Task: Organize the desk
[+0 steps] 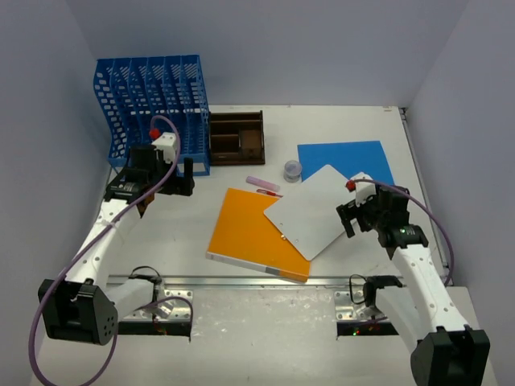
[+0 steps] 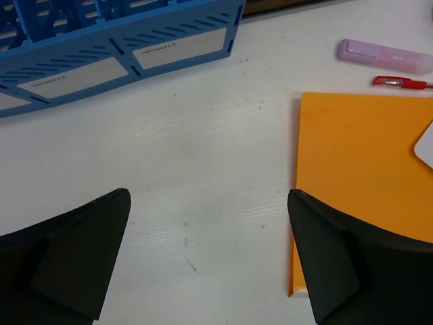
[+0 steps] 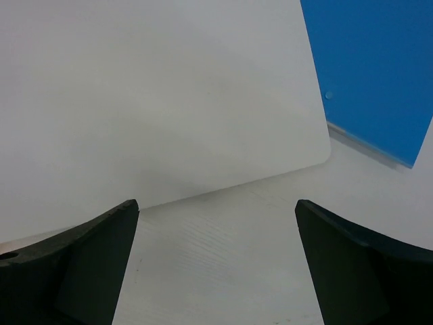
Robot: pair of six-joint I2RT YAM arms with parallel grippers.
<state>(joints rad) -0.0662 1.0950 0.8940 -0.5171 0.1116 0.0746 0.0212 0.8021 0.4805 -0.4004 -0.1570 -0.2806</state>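
The desk (image 1: 201, 209) is an off-white tabletop with a silver rail (image 1: 241, 281) along its near edge. On it lie an orange notebook (image 1: 245, 233), a white board (image 1: 314, 211) overlapping the notebook's right corner, and a blue folder (image 1: 346, 157). My left gripper (image 1: 183, 178) is open and empty over bare desk (image 2: 203, 156), between the blue file rack (image 2: 122, 47) and the orange notebook (image 2: 365, 183). My right gripper (image 1: 348, 215) is open and empty at the white board's right edge (image 3: 155, 101), with the blue folder (image 3: 372, 68) beyond.
A blue mesh file rack (image 1: 157, 104) stands at the back left, a dark-brown wooden tray (image 1: 237, 137) beside it. A purple highlighter (image 1: 263, 183) and red pen (image 1: 270, 193) lie above the notebook, also in the left wrist view (image 2: 382, 55). A small round clear object (image 1: 292, 170) sits nearby.
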